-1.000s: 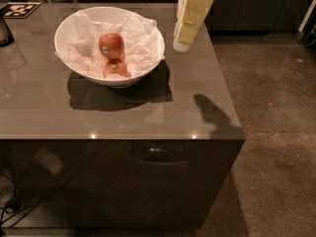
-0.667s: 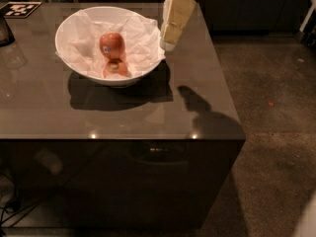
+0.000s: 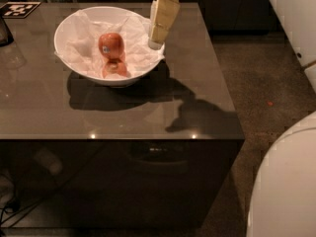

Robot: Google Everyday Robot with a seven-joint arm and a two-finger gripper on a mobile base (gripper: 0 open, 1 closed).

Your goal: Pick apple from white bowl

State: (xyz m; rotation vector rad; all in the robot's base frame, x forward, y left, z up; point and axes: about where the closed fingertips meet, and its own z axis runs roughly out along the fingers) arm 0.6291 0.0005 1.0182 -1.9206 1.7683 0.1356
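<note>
The apple [image 3: 111, 44] is round and red with a small pale sticker on its side. It sits in the white bowl [image 3: 64, 26], on crumpled white paper, left of centre. A smaller orange-red apple [image 3: 114, 68] lies just in front of it. My gripper [image 3: 156, 42] is cream-coloured and hangs tip-down over the bowl's right rim, to the right of the apple and apart from it. It holds nothing that I can see.
The bowl stands at the back of a dark glossy table [image 3: 148, 112]. A black-and-white marker tag [image 3: 19, 9] lies at the back left corner, with a dark object [image 3: 4, 31] at the left edge. My white body [image 3: 286, 181] fills the lower right; bare floor [image 3: 256, 83] lies to the right.
My gripper has moved left and down from beyond the bowl's right side to over its right rim. The apples and bowl have not moved.
</note>
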